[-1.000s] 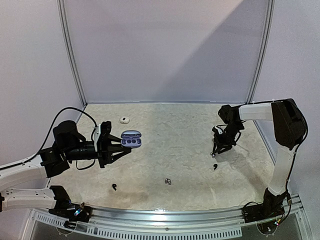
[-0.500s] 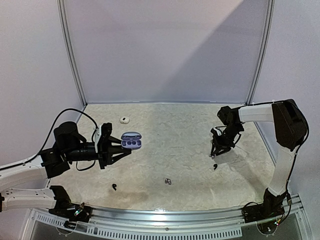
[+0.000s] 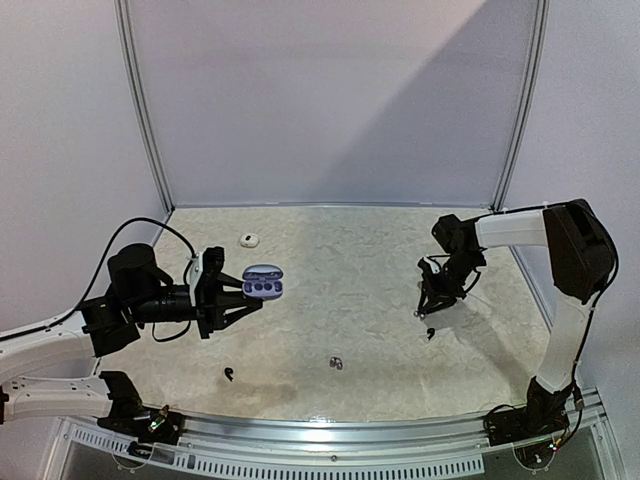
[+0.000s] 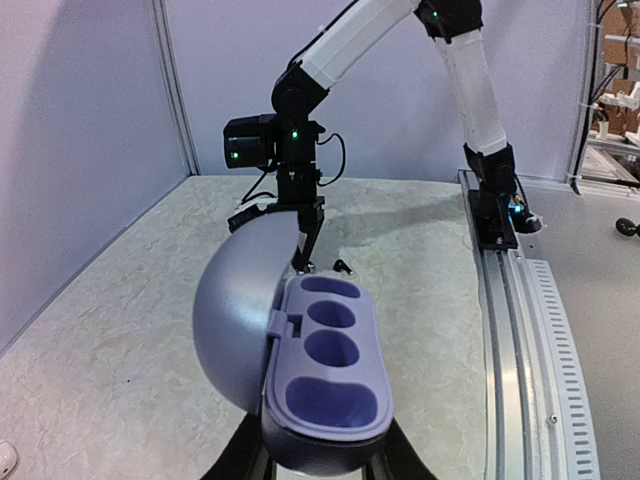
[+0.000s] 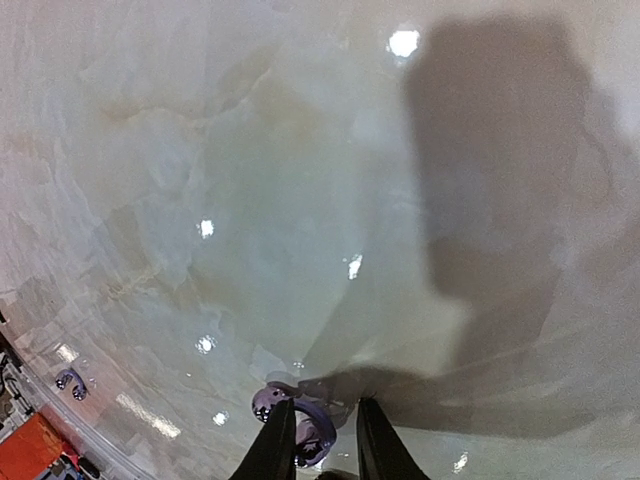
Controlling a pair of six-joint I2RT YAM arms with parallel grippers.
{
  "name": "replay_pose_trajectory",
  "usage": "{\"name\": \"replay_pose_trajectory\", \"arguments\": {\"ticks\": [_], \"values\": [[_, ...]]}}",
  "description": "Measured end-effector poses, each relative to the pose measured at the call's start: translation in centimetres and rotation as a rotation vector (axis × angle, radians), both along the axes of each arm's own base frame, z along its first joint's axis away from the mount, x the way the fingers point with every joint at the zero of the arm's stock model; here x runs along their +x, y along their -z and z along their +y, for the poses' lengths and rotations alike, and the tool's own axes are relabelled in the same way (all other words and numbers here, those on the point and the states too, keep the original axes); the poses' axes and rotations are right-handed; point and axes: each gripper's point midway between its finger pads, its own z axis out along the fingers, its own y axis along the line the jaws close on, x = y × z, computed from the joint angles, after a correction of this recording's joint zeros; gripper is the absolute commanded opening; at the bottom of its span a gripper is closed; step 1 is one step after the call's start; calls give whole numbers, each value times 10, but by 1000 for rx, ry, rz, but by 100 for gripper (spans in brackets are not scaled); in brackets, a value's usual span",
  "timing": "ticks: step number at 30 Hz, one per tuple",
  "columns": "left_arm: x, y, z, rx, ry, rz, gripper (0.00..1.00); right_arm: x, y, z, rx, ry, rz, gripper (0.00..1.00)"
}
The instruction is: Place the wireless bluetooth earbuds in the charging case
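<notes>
My left gripper (image 3: 238,296) is shut on the open lilac charging case (image 3: 262,281) and holds it above the table, lid tilted back. In the left wrist view the case (image 4: 330,370) shows empty sockets between my fingers (image 4: 320,466). My right gripper (image 3: 427,306) hangs low over the right side of the table, part open around a silvery-grey earbud (image 5: 303,436) between its fingertips (image 5: 322,412). A black earbud (image 3: 431,333) lies just in front of it. Another black earbud (image 3: 230,375), a silvery earbud (image 3: 336,362) and a white earbud (image 3: 248,239) lie on the table.
The table (image 3: 350,260) is pale marbled stone with a white back wall and metal corner posts (image 3: 145,110). A ribbed metal rail (image 3: 330,440) runs along the near edge. The right arm (image 4: 300,90) shows across the table in the left wrist view.
My right gripper has shifted slightly to the left. The left gripper and case have dipped slightly and stayed raised.
</notes>
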Motion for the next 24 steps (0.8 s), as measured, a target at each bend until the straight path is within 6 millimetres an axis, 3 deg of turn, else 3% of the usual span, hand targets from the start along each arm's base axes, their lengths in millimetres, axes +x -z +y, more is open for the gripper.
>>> {"name": "replay_pose_trajectory", "arguments": {"ticks": [14, 24], "values": [[-1, -1, 1, 1, 1, -8, 0, -14, 0, 19, 26, 16, 12, 22], [-1, -1, 1, 2, 1, -14, 0, -22, 0, 25, 27, 33, 21, 11]]}}
